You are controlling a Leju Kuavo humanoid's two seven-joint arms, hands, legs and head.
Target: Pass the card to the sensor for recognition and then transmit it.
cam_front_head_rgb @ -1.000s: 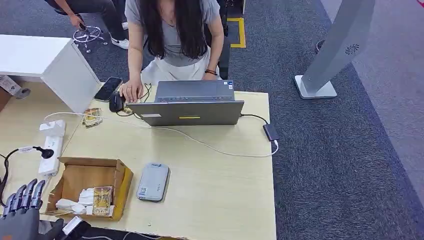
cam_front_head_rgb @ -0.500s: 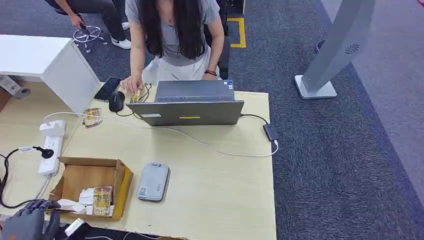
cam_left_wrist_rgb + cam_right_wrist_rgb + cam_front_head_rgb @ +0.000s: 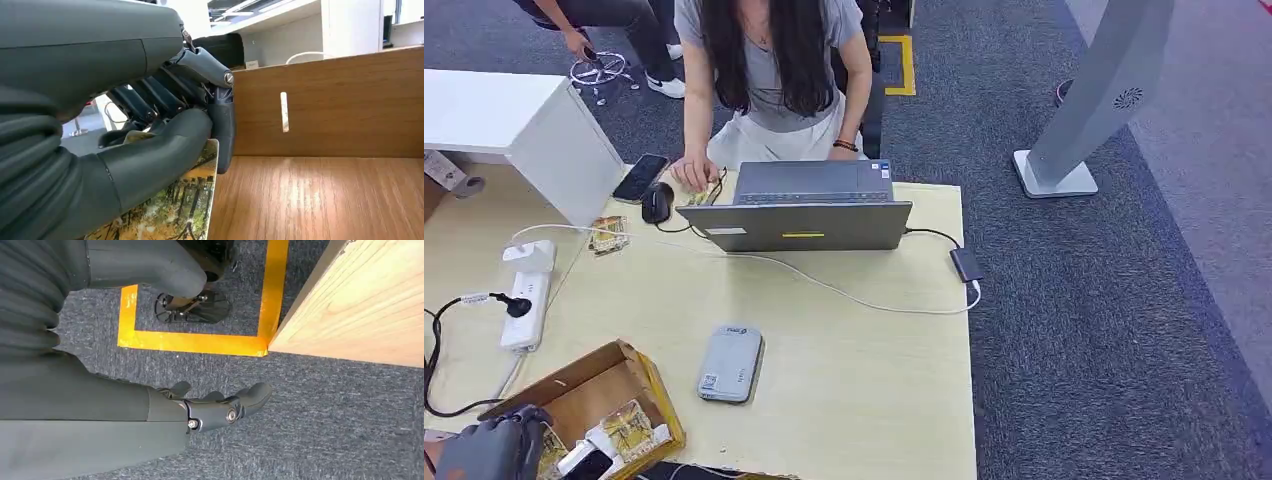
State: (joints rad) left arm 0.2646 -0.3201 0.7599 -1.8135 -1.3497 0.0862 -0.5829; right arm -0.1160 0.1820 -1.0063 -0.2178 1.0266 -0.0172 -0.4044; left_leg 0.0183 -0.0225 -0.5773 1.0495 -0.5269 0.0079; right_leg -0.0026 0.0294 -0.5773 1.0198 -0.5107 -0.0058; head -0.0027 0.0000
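Observation:
My left hand [image 3: 492, 450] is down inside the cardboard box [image 3: 656, 395] at the table's front left corner. In the left wrist view the hand [image 3: 165, 130] pinches a card with a forest picture [image 3: 175, 210] between thumb and fingers, close to the box's brown inner wall [image 3: 325, 105]. More cards [image 3: 631, 428] and white items lie in the box. The grey sensor pad [image 3: 730, 364] lies flat on the table just right of the box. My right hand [image 3: 220, 407] hangs beside the table over the carpet, fingers loosely apart and holding nothing.
A grey laptop [image 3: 804, 210] stands at the far edge with a person [image 3: 769, 70] seated behind it, one hand by the mouse [image 3: 657, 203]. A white cable [image 3: 844, 290] crosses the table. A power strip [image 3: 524, 300] lies at the left, a white cabinet [image 3: 524, 125] beyond it.
My left hand dropped from above the table's corner into the box and took hold of a card. The box swung round and slid toward the front edge. The person's hand left the mouse.

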